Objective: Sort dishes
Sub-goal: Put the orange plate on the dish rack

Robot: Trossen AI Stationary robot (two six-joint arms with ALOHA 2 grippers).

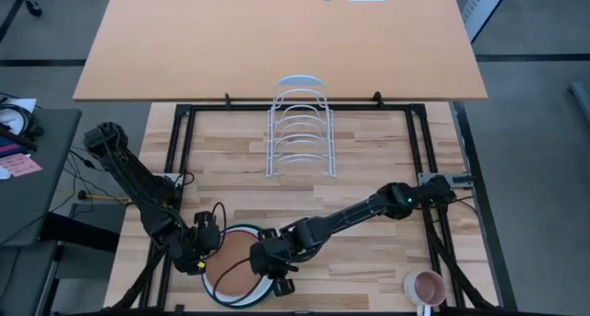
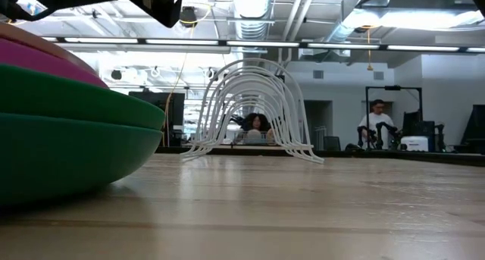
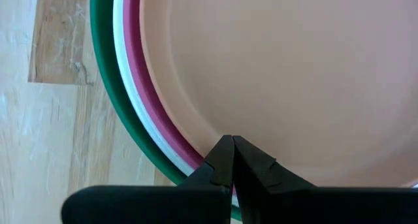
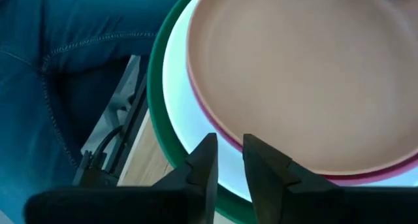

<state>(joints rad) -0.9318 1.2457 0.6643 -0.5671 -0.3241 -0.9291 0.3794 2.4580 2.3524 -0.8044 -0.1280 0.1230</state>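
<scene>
At least five dishes lie nested in one stack near the table's near edge, left of centre: a terracotta plate [image 1: 235, 265] on top, then a pink plate [image 3: 134, 67], a white plate [image 4: 176, 93] and a dark green plate [image 2: 68, 146] on a deeper green dish resting on the wood. My left gripper [image 1: 207, 253] is shut, its tips [image 3: 232, 145] over the stack's left rim. My right gripper [image 1: 274, 270] is at the stack's right side, its fingers a little apart [image 4: 228, 145] above the pink and terracotta rims. My left gripper points down at a slant with its shut tips at the terracotta plate's rim [image 3: 215, 136]; I cannot tell whether they touch it. My right gripper slants down from the table's right, a finger [image 4: 210, 152] on either side of the pink rim [image 4: 225, 140]; touching or not, I cannot tell.
A white wire rack [image 1: 300, 122] stands upright at the table's far middle. A small pink mug [image 1: 426, 286] sits at the near right corner. A person in jeans [image 4: 65, 54] is just past the near edge. Bare wood lies between the stack and the rack.
</scene>
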